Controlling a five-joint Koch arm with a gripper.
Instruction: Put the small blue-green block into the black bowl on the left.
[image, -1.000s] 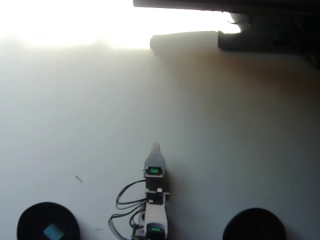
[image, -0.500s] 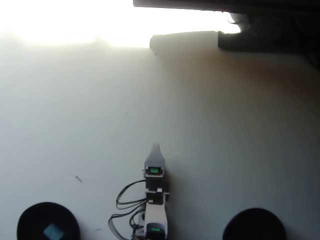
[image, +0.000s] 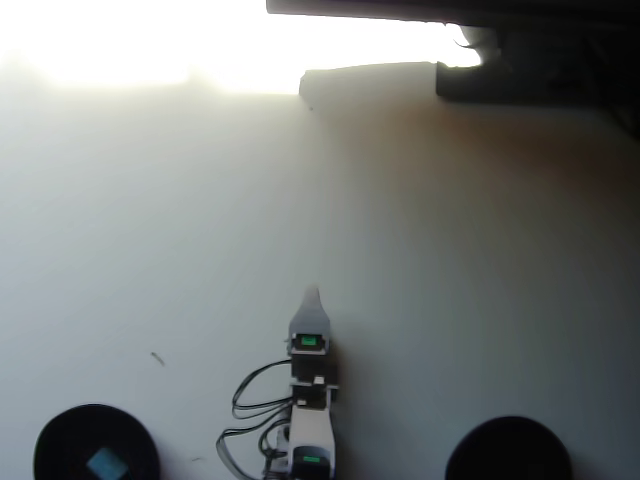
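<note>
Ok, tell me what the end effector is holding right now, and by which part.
Nothing can be seen held. The end effector points up the bare table, only one tip showing, while the small blue-green block already lies inside the black bowl at lower left in the overhead view.

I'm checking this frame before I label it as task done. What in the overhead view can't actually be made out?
- Gripper: only one pale tip shows, so open or shut cannot be told.
- Black bowl holding the small blue-green block: its lower part is cut off by the bottom edge.
- Second black bowl: also cut off below; its inside is too dark to read.
- Table: glare washes out the top left.
</note>
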